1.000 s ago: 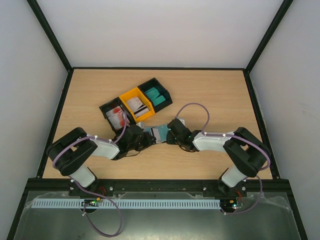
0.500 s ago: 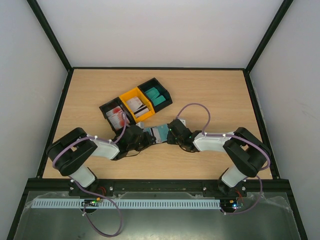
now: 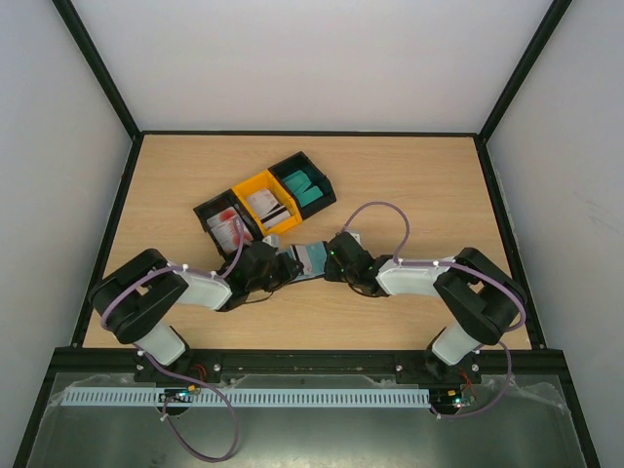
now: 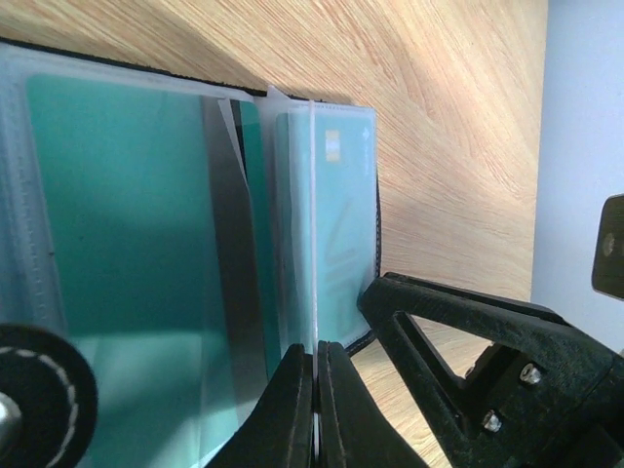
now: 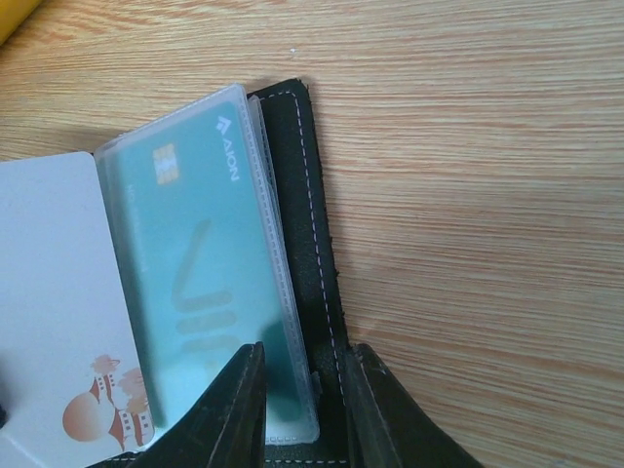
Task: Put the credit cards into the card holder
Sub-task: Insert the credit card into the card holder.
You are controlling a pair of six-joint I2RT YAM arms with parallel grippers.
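The left gripper (image 4: 314, 405) is closed tight, with a clear sleeve of the card holder (image 3: 305, 257) pinched between its fingers (image 4: 291, 400). The right gripper (image 5: 302, 409) is left only narrowly apart and placed around the holder's black stitched edge. Two teal cards (image 4: 127, 244) are counted ahead of the left fingers, one white card (image 5: 49, 292) is seen left of the right fingers, and three bins (image 3: 252, 181) beyond. Both arms are stretched low over the table (image 3: 419, 185) and angled inward

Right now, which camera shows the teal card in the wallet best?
Right wrist: the teal card sits close and face-up, chip and logo readable. Left wrist shows it at a slant, glare-washed and partly hidden; the top camera shows only a small teal patch between the arms.
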